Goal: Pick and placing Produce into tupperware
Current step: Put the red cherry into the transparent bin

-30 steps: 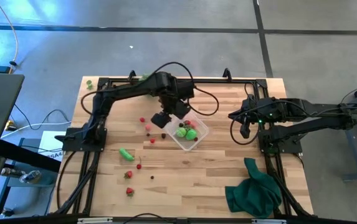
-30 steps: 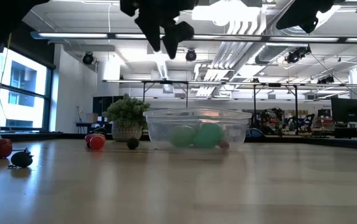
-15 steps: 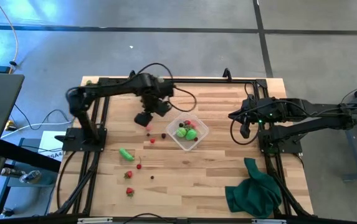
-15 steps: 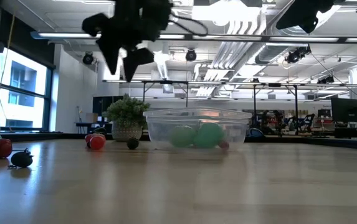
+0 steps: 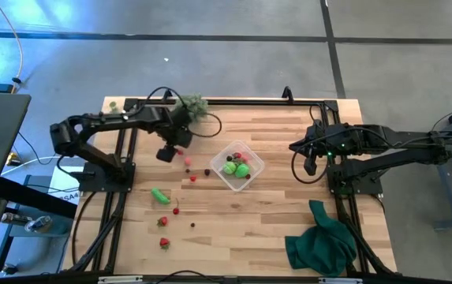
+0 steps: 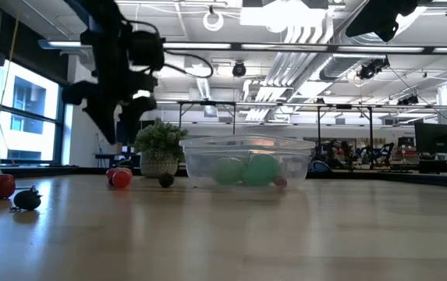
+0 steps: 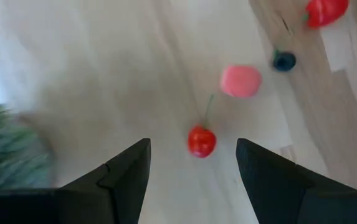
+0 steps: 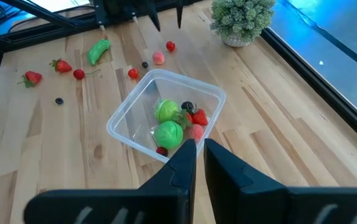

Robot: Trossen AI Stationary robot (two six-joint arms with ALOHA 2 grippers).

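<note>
A: High view: where is the clear, squarish plastic tupperware (image 5: 238,165) with rounded corners?

B: Near the middle of the pale wooden desk (image 5: 289,229). It lies between the two dark arms and touches neither. Inside it are two bright green round pieces (image 5: 236,167), a few small red ones and one dark one.

A: And the rest of the produce?

B: Loose on the desk, on the left arm's side of the container. There is a bright green oblong piece (image 5: 159,195), a red strawberry-shaped piece (image 5: 163,222) and another nearer the desk's front edge, plus small red berries and dark berries scattered between them and the container.

A: What is the left pincer (image 5: 167,152) doing?

B: It hangs above the desk, well apart from the container, its fingers spread and holding nothing. In the left wrist view a small red cherry with a stem (image 7: 201,140) lies on the wood between the two dark fingers (image 7: 126,173), untouched. A pale pink piece (image 7: 240,81) and a dark blue berry (image 7: 283,60) lie beyond it.

A: And the right pincer (image 5: 310,166)?

B: It waits over the right side of the desk, fingers clenched together with nothing between them.

A: Anything else on the desk?

B: A pale green bushy clump in a small pot (image 5: 193,104) stands at the far edge, just beside the left arm. A crumpled dark green cloth (image 5: 323,243) lies at the front right corner.
</note>
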